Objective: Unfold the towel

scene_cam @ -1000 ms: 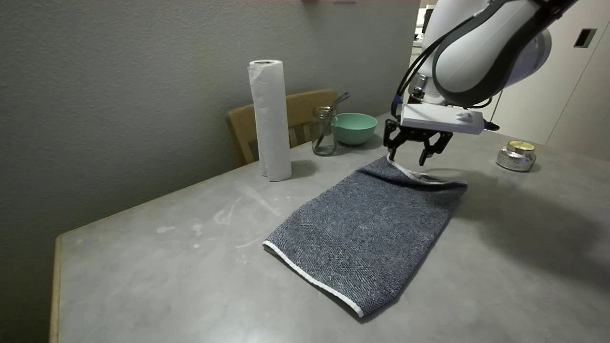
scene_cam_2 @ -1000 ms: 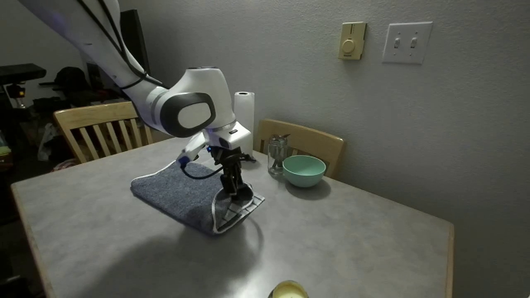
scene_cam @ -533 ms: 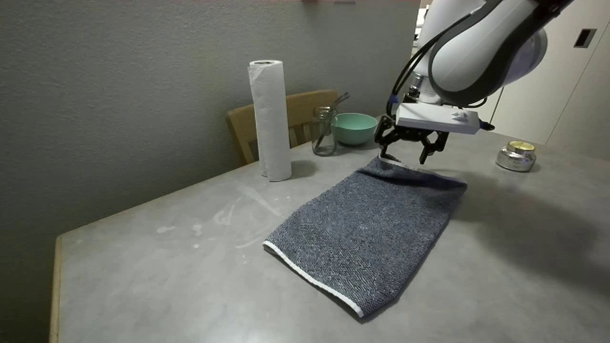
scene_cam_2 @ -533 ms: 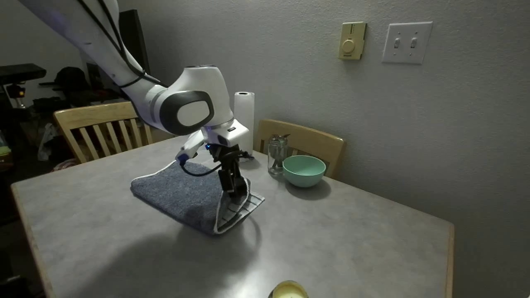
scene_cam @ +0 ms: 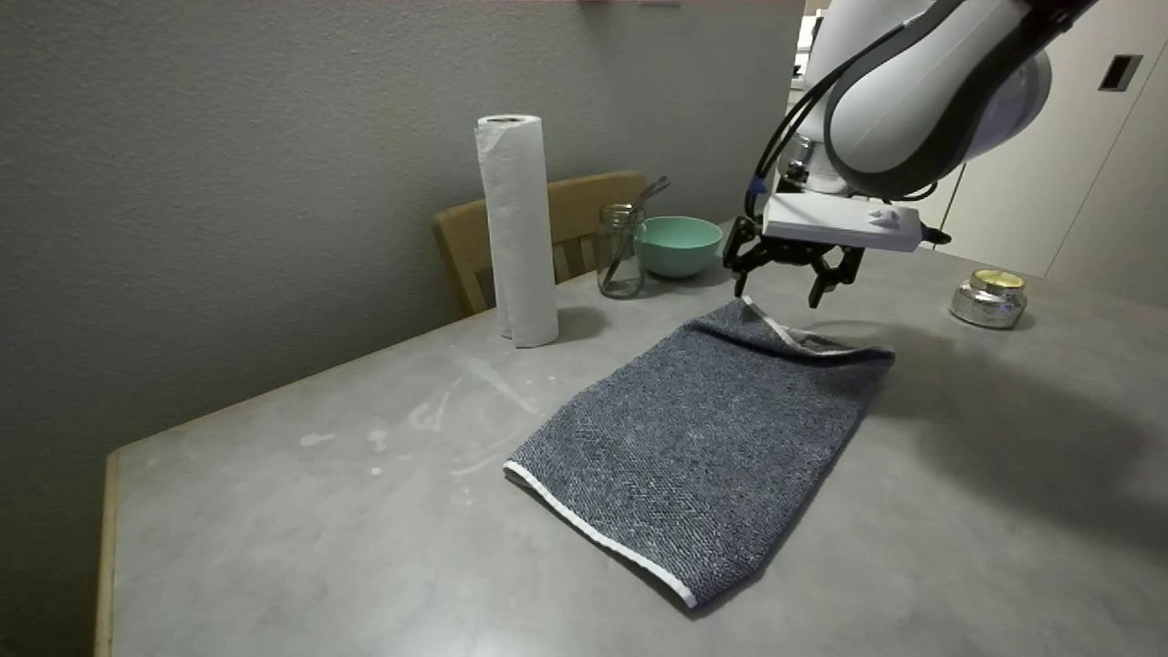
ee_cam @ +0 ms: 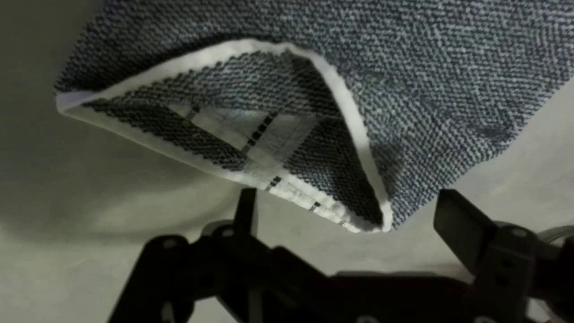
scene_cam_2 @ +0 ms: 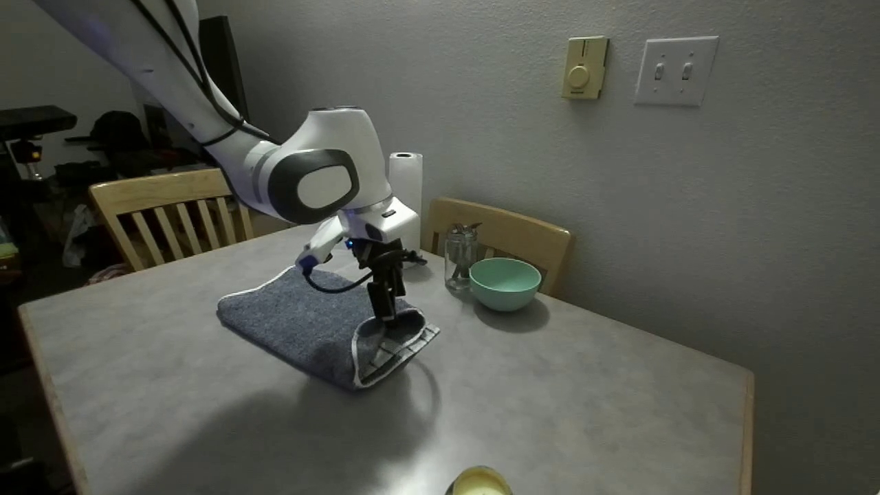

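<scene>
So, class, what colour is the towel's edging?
White; the towel's edging shows best in the wrist view.

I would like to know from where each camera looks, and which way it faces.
In an exterior view, the camera sits above the table, looking over the towel toward the arm, whose open gripper shows.
In an exterior view, it looks down across the table, yellow-topped jar nearest, toward the wall with the switch plate; arm and gripper show.
The wrist view looks down at the towel's raised edge; the gripper's fingers show at the bottom.
Both exterior views share the towel, paper roll, green bowl and that jar.
</scene>
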`<state>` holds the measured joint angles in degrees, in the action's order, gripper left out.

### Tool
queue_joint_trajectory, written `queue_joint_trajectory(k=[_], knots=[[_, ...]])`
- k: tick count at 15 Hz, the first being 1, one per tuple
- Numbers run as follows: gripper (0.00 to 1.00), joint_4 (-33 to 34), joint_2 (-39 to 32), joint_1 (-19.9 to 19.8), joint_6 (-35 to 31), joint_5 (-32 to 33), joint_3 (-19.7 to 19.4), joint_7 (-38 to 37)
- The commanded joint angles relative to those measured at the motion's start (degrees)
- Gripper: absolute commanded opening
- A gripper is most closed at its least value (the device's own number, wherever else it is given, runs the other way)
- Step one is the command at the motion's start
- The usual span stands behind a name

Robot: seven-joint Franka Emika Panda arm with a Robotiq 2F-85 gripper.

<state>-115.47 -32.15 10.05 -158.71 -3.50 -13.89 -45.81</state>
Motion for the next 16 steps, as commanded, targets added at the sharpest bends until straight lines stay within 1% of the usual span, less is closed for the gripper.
queue_joint_trajectory(k=[1,3,9,12,16], knots=[[1.0,-0.4,0.6,0.9,0.1,2.1,-2.5,-1.9],[1.0,-0.5,0.6,1.3,0.1,2.0,-2.6,-2.8],[1.0,0.2,-0.4,1.9,0.1,0.7,1.0,-2.8],[1.0,0.1,-0.8,1.1,-0.3,-0.4,3.1,-2.6],[1.0,0.0,-1.5,0.6,-0.3,-1.5,4.5,-2.4]])
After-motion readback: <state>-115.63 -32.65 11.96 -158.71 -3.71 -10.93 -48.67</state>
